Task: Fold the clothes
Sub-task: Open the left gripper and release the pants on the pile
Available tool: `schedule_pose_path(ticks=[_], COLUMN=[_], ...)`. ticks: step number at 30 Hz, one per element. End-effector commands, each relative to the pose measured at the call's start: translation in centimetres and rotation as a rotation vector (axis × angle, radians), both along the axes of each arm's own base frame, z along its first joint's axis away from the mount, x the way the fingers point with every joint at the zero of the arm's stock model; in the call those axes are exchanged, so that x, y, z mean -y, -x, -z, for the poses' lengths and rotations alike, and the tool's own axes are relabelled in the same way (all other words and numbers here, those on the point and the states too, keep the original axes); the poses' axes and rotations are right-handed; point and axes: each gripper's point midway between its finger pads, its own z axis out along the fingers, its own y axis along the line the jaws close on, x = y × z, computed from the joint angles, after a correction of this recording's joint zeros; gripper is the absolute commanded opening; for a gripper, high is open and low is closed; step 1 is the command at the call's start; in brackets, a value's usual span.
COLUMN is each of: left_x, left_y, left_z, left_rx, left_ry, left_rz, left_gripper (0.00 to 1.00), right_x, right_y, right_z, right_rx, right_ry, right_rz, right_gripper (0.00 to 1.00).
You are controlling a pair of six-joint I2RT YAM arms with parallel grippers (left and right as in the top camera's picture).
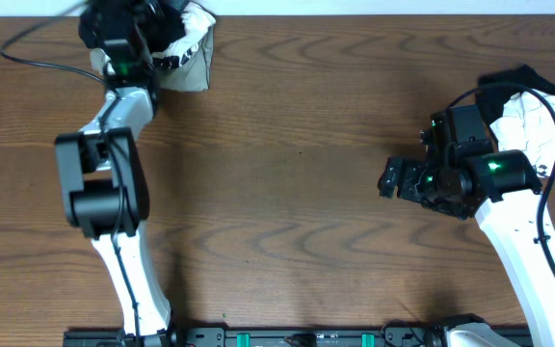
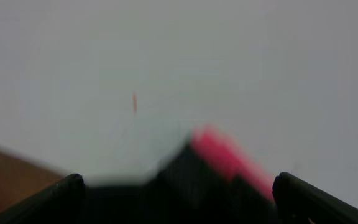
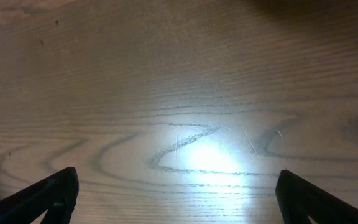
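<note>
A pile of clothes [image 1: 189,50], pale fabric with black on top, lies at the table's far left corner. My left gripper [image 1: 128,21] reaches into it. In the left wrist view, blurred black cloth with a coral-red edge [image 2: 225,155] bulges up between the fingers of my left gripper [image 2: 179,186], whose jaws stand wide open around it. A second heap of clothes [image 1: 538,120], white and black, sits at the right edge behind my right arm. My right gripper [image 1: 390,179] points down over bare wood, open with nothing between its fingers [image 3: 179,180].
The brown wooden table [image 1: 297,145] stretches between the two arms. A black cable [image 1: 37,58] trails across the far left corner. A black rail with green marks [image 1: 287,337] runs along the near edge.
</note>
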Motion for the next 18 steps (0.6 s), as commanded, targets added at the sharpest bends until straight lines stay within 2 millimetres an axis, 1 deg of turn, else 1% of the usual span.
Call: schedule_pose_path(ticks=[1,2,3,5,6,7,9,13,15,17,18], left_x=[-0.3,-0.2,-0.1,0.3,0.5,0.7,1.2,2.1,3.0,4.4,4.9], left_y=[-0.5,-0.5,-0.5,-0.5,-0.6,-0.6,-0.7,-0.5,-0.5,-0.6,-0.7], left_z=[4.5,5.7,6.5,6.9,6.4,5.9,4.1,-0.7,-2.8,-4.0,-4.3], left_rx=[-0.063,-0.082,-0.099,-0.123,-0.13,-0.131,-0.123,-0.048,-0.01,0.017,0.025], left_ry=[0.003,0.004,-0.007,-0.06,-0.107,-0.143,-0.209,-0.221,-0.223,-0.224,-0.224], left_rz=[-0.004,-0.002,0.001,0.014,0.023,0.03,0.042,0.049,0.08,0.143,0.165], left_gripper=[0.98,0.98,0.98,0.98,0.98,0.98,0.98,0.98,0.98,0.98,0.98], right_x=[0.3,0.3,0.3,0.3,0.3,0.3,0.3,0.3,0.3,0.3,0.3], right_y=[0.1,0.1,0.0,0.1,0.1,0.1,0.1,0.0,0.1,0.0,0.0], right_z=[0.2,0.2,0.2,0.2,0.2,0.2,0.2,0.2,0.2,0.2,0.2], right_rx=[-0.005,-0.004,-0.004,-0.005,-0.005,-0.005,-0.005,-0.004,-0.004,-0.003,-0.003], right_ry=[0.008,0.008,0.008,0.008,0.008,0.008,0.008,0.008,0.008,0.008,0.008], right_rz=[-0.005,-0.005,-0.005,-0.005,-0.005,-0.005,-0.006,-0.006,-0.006,-0.005,-0.006], right_gripper=[0.99,0.99,0.99,0.99,0.99,0.99,0.99,0.99,0.99,0.99,0.99])
